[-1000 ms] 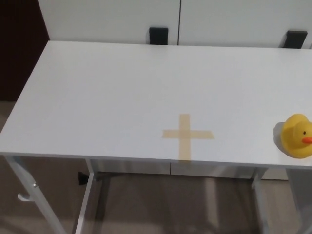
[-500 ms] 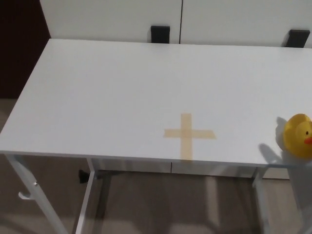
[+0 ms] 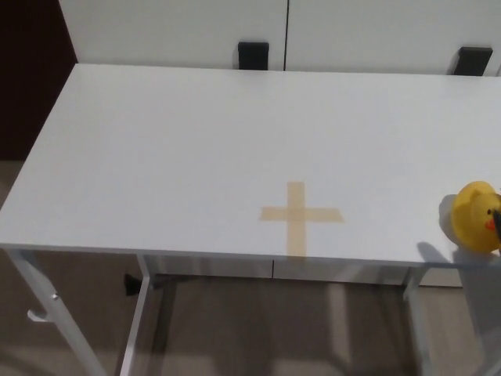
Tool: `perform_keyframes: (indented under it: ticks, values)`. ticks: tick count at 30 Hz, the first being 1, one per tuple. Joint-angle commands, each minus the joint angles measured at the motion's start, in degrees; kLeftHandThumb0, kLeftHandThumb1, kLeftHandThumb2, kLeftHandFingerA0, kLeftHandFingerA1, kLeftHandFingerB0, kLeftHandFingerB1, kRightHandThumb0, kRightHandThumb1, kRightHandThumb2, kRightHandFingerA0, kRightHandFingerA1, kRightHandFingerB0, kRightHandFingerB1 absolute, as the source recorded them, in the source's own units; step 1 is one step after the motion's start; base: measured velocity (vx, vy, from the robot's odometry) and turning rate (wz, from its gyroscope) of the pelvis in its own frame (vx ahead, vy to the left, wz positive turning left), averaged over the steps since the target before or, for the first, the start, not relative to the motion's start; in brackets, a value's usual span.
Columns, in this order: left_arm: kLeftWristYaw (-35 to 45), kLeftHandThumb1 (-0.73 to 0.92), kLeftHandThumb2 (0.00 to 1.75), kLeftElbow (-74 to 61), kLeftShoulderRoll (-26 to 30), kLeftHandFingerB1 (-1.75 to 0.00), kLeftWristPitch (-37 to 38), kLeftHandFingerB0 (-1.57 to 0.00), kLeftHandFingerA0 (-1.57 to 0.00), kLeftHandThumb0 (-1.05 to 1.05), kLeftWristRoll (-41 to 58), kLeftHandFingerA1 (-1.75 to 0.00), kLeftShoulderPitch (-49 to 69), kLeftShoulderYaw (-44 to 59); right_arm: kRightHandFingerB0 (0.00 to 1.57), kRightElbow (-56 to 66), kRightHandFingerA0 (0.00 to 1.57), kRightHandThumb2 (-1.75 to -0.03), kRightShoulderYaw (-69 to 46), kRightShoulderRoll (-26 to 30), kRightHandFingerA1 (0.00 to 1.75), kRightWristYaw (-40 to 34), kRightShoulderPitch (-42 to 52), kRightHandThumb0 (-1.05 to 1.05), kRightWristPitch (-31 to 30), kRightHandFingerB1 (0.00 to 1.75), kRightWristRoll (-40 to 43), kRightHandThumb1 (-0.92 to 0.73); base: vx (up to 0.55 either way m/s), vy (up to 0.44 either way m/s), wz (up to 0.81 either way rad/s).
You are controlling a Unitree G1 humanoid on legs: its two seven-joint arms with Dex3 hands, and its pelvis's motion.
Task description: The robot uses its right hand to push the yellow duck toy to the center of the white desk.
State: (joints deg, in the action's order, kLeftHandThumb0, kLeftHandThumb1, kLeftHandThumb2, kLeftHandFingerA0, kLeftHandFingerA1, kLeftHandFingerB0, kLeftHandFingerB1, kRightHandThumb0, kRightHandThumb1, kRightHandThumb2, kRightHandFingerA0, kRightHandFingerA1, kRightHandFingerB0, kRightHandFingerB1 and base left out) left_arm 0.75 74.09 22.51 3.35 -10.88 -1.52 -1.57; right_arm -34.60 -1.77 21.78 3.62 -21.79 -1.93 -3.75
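The yellow duck toy (image 3: 474, 216) with an orange beak stands near the front right corner of the white desk (image 3: 188, 141), partly cut off by the picture's right edge. A tan tape cross (image 3: 300, 216) marks the desk surface well to the duck's left, near the front edge. A grey shadow (image 3: 433, 252) lies on the desk just below and left of the duck. Only a dark fingertip of my right hand shows in the head view, at the right edge over the duck's beak.
Two black blocks (image 3: 254, 55) (image 3: 474, 60) sit behind the desk's far edge against white cabinet doors (image 3: 172, 27). A dark panel (image 3: 31, 70) stands at the left. White desk legs (image 3: 141, 321) and a beige floor show below the front edge.
A grey shadow has appeared on the desk beside the duck since the earliest frame. The view has wobbled slightly; the duck stays near the front right corner.
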Motion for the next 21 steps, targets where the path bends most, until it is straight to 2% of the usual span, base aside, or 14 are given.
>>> perform_keyframes:
  ticks: [1,5,6,7,8,10,11,13,14,17,18,21]
  values:
    - [-0.1,-0.28,1.40,-0.3,0.2,-0.87,-1.3,-1.18,-1.28,0.40,-0.5,-0.92,0.1,-0.5,0.16,-1.3,0.15,-0.70,0.3,-0.8,0.40,-1.3,-1.6,-0.74,-1.1,0.31,-1.4,-0.92,0.00,0.000,0.00]
    - [-0.1,-0.28,1.39,-0.5,0.2,-0.87,-1.0,-1.20,-1.30,0.38,-0.7,-0.92,0.4,-0.9,0.17,-2.3,0.17,-0.70,0.4,-1.1,0.40,-1.6,-2.1,-0.76,-0.5,0.31,-2.0,-0.92,0.00,0.000,0.00]
    - [0.0,-0.23,1.39,-0.5,0.2,-0.85,-0.5,-1.24,-1.38,0.48,-0.5,-0.92,0.6,-0.7,0.18,-3.0,0.17,-0.69,0.5,-1.6,0.40,-1.9,-2.8,-0.75,-0.2,0.32,-2.0,-0.92,0.00,0.000,0.00]
    - [0.0,-0.23,1.39,-0.5,0.2,-0.85,-0.3,-1.24,-1.38,0.48,-0.4,-0.92,0.6,-0.7,0.18,-3.3,0.17,-0.69,0.5,-1.8,0.40,-2.0,-3.0,-0.75,-0.1,0.32,-2.0,-0.92,0.00,0.000,0.00]
    - [0.0,-0.33,1.49,-0.5,0.0,-0.81,0.0,-1.29,-1.34,0.64,-0.3,-0.86,0.7,-0.7,0.19,-3.7,0.17,-0.69,0.6,-2.1,0.41,-2.2,-3.6,-0.78,0.1,0.32,-2.1,-0.92,0.00,0.000,0.00]
    - [0.0,-0.33,1.49,-0.4,-0.1,-0.81,0.1,-1.29,-1.34,0.64,-0.3,-0.86,0.7,-0.6,0.19,-3.9,0.17,-0.69,0.7,-2.3,0.41,-2.3,-4.0,-0.78,0.1,0.32,-2.2,-0.92,0.00,0.000,0.00]
    - [0.1,-0.22,1.40,-0.3,-0.3,-0.86,-0.1,-1.24,-1.36,0.51,-0.4,-0.92,0.6,-0.7,0.20,-3.2,0.18,-0.69,1.0,-2.7,0.43,-2.4,-4.6,-0.78,-0.5,0.32,-2.4,-0.92,0.00,0.000,0.00]
    - [0.3,-0.24,1.37,-0.4,-0.4,-0.86,-0.7,-1.27,-1.36,0.51,-0.6,-0.91,0.4,-1.0,0.22,-2.6,0.21,-0.68,1.0,-3.0,0.39,-2.5,-4.7,-0.78,-0.9,0.30,-2.5,-0.90,0.00,0.000,0.00]
    - [0.1,-0.20,1.36,-0.3,-0.5,-0.86,-0.5,-1.27,-1.41,0.44,-0.7,-0.91,0.4,-1.1,0.20,-2.6,0.18,-0.68,1.1,-3.5,0.41,-2.6,-4.9,-0.78,-1.0,0.31,-2.5,-0.91,0.00,0.000,0.00]
    - [-0.1,-0.20,1.34,-0.2,-0.6,-0.87,-0.3,-1.28,-1.39,0.39,-0.8,-0.92,0.4,-1.4,0.21,-2.8,0.18,-0.68,1.3,-4.4,0.42,-2.8,-5.4,-0.78,-1.1,0.31,-2.6,-0.92,0.00,0.000,0.00]
    - [0.1,-0.18,1.36,-0.3,-0.6,-0.89,-0.5,-1.25,-1.35,0.45,-0.8,-0.93,0.2,-1.5,0.22,-2.9,0.19,-0.68,1.5,-5.3,0.43,-3.1,-5.6,-0.78,-0.7,0.32,-2.7,-0.92,0.00,0.000,0.00]
    - [0.2,-0.20,1.38,-0.4,-0.7,-0.87,-0.7,-1.22,-1.37,0.46,-0.7,-0.92,-0.1,-1.6,0.22,-3.2,0.20,-0.69,1.8,-6.6,0.44,-3.6,-5.6,-0.76,-0.2,0.33,-2.9,-0.92,0.00,0.000,0.00]
